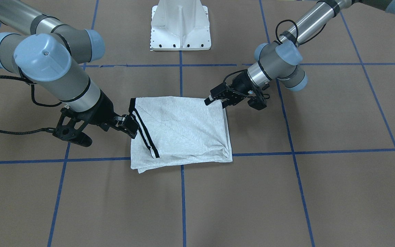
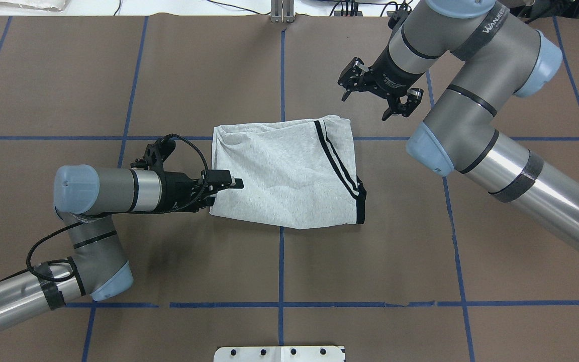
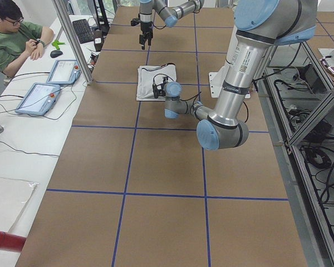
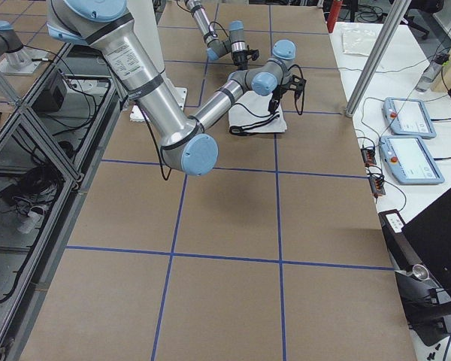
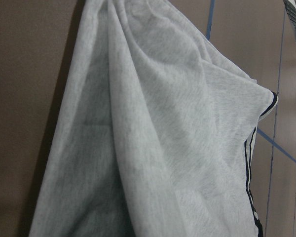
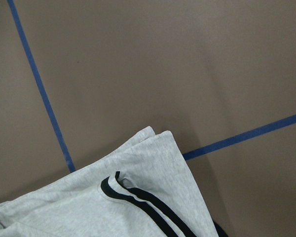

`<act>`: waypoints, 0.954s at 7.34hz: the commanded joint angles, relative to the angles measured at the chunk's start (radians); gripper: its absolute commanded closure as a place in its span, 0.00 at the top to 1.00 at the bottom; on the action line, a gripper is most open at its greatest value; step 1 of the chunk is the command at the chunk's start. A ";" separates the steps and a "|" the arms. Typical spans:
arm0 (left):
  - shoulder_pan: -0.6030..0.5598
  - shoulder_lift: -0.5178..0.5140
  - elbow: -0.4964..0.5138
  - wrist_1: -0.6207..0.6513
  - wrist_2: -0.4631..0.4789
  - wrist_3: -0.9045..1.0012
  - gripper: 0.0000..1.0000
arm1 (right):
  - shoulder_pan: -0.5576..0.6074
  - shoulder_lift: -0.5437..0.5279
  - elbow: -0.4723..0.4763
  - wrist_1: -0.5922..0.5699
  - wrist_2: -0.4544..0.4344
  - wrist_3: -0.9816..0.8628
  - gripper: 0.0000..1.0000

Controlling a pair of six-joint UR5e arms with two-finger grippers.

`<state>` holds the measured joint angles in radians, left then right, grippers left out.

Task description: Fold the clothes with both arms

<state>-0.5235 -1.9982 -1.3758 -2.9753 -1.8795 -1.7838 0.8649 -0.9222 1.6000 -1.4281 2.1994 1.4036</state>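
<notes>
The light grey T-shirt point(image 1: 183, 127) point(image 2: 279, 171) lies folded into a rough rectangle at the table's centre, with its black double stripes point(image 2: 337, 158) facing up. My left gripper point(image 2: 236, 183) point(image 1: 215, 102) is low at the shirt's robot-side corner. Its fingers look spread over the cloth edge, so it reads as open. The left wrist view is filled with creased grey cloth point(image 5: 153, 138). My right gripper point(image 2: 365, 107) point(image 1: 132, 125) hangs open in the air, off the shirt's far corner. Its wrist view looks down on that striped corner point(image 6: 113, 207).
Blue tape lines point(image 2: 282, 261) grid the brown table cover. The white pedestal base point(image 1: 180, 31) stands on the robot's side. In the exterior left view a person point(image 3: 11, 33) sits at a side desk with tablets point(image 3: 36, 97). A metal post point(image 3: 72, 39) stands by the table's edge.
</notes>
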 commanded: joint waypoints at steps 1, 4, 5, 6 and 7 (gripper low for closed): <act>0.007 0.001 -0.002 0.001 -0.029 -0.003 0.99 | 0.002 -0.003 0.000 0.000 -0.001 0.000 1.00; 0.020 0.001 -0.011 -0.001 -0.049 -0.003 0.99 | 0.008 -0.003 0.000 0.000 0.000 0.000 1.00; 0.039 0.034 -0.031 -0.002 -0.047 -0.003 0.99 | 0.008 -0.003 -0.002 0.000 0.000 0.000 1.00; 0.045 0.053 -0.052 -0.002 -0.047 -0.003 0.99 | 0.008 -0.003 -0.002 0.000 0.000 0.000 1.00; 0.045 0.065 -0.055 -0.002 -0.047 -0.003 0.99 | 0.008 -0.003 -0.002 0.000 0.000 0.000 1.00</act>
<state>-0.4828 -1.9514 -1.4196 -2.9773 -1.9262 -1.7871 0.8727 -0.9250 1.5986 -1.4281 2.1997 1.4036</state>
